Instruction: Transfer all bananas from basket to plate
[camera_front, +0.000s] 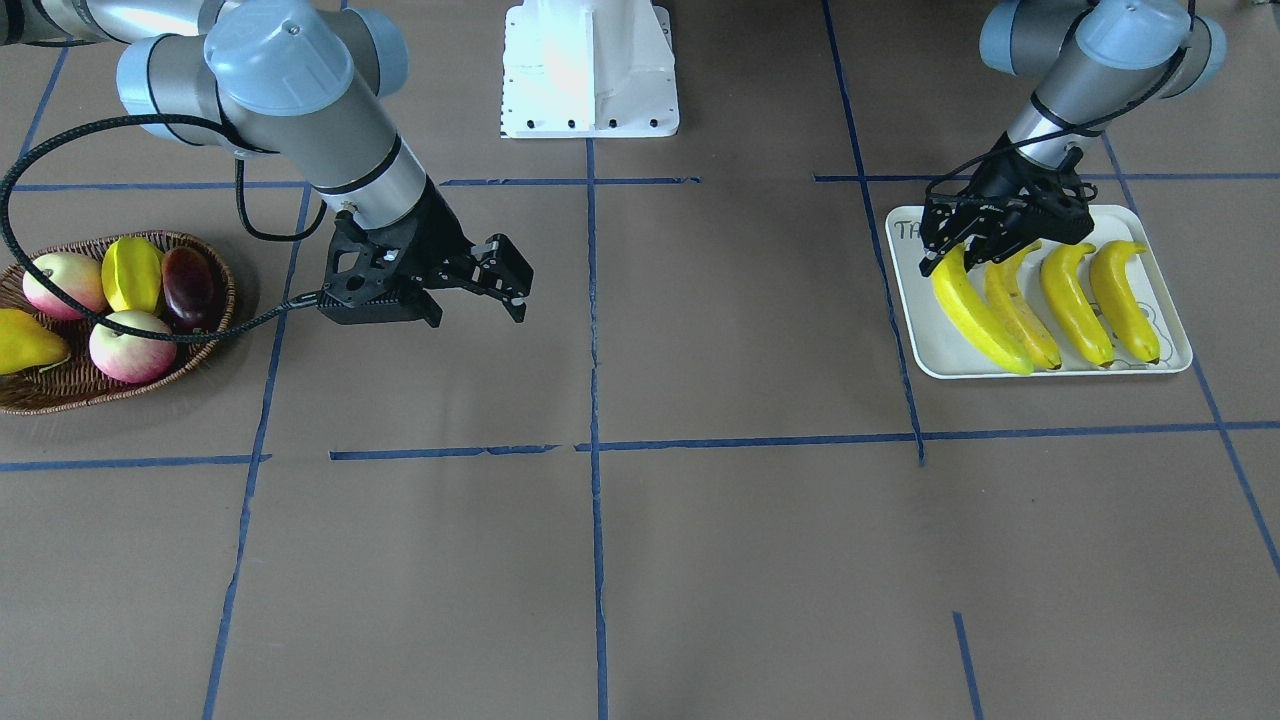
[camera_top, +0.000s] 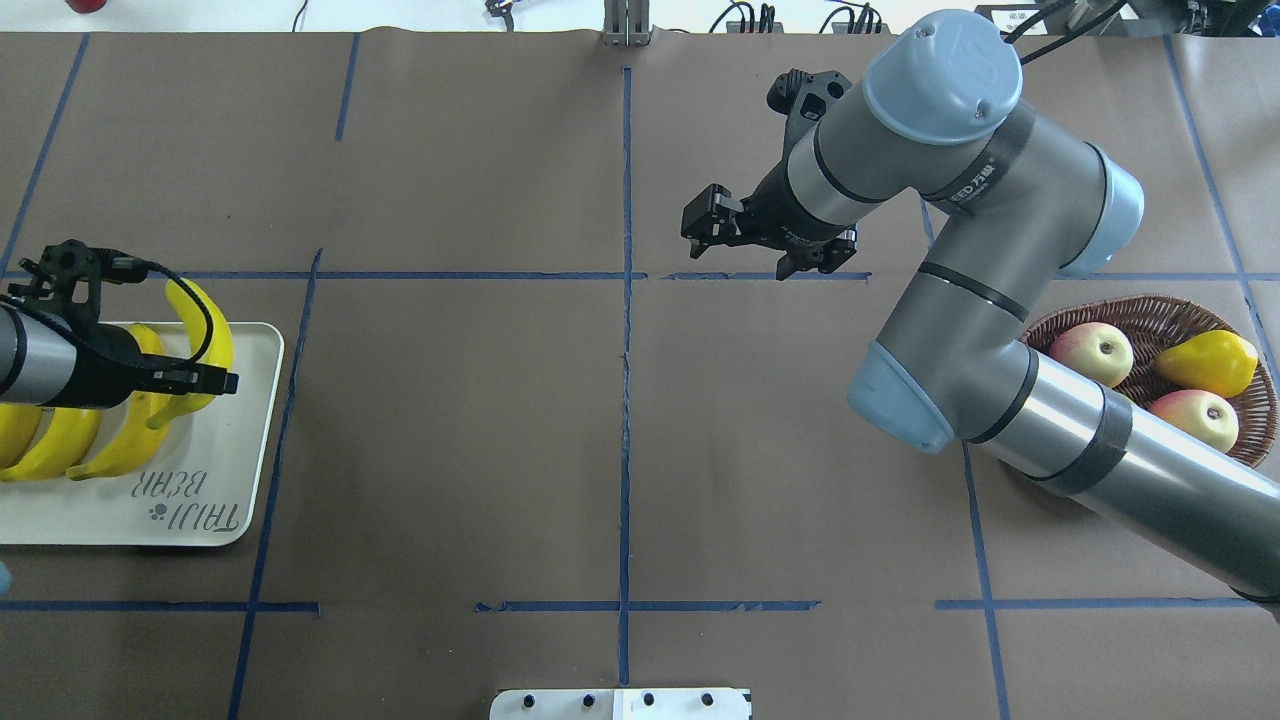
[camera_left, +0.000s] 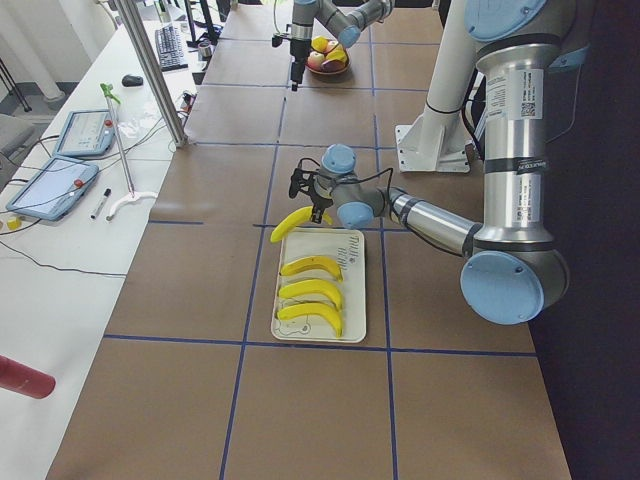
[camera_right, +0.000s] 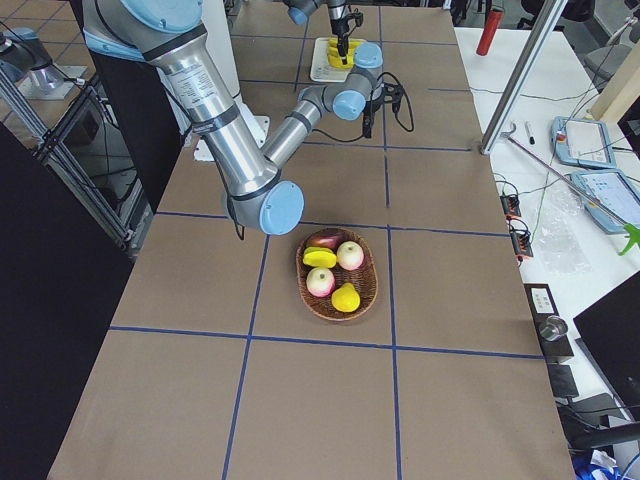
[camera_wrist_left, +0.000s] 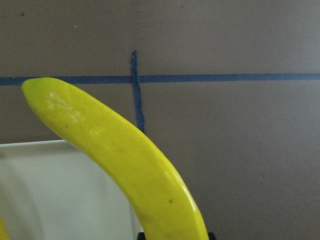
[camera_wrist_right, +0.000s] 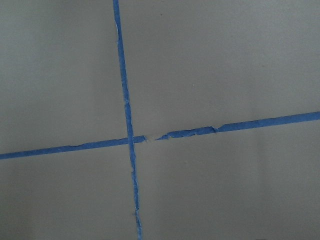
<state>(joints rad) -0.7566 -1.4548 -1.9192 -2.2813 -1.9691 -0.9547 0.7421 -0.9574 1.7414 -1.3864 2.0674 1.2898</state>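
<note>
My left gripper (camera_front: 965, 250) is shut on the end of one banana (camera_front: 975, 315) at the end of the white plate (camera_front: 950, 355) nearest the table's middle. In the exterior left view this banana (camera_left: 295, 222) sticks out past the plate's rim. It crosses part of the left wrist view (camera_wrist_left: 130, 160). Three more bananas (camera_front: 1075, 305) lie side by side on the plate. The wicker basket (camera_front: 60, 400) holds other fruit and no bananas. My right gripper (camera_front: 480, 305) is open and empty, above the bare table between the basket and the table's middle.
The basket holds two apples (camera_front: 130, 345), a star fruit (camera_front: 135, 275), a dark red fruit (camera_front: 190, 285) and a yellow pear (camera_front: 25, 340). The white robot base (camera_front: 590, 70) stands at the table's edge. Blue tape lines cross the brown table. Tablets and cables lie on side desks.
</note>
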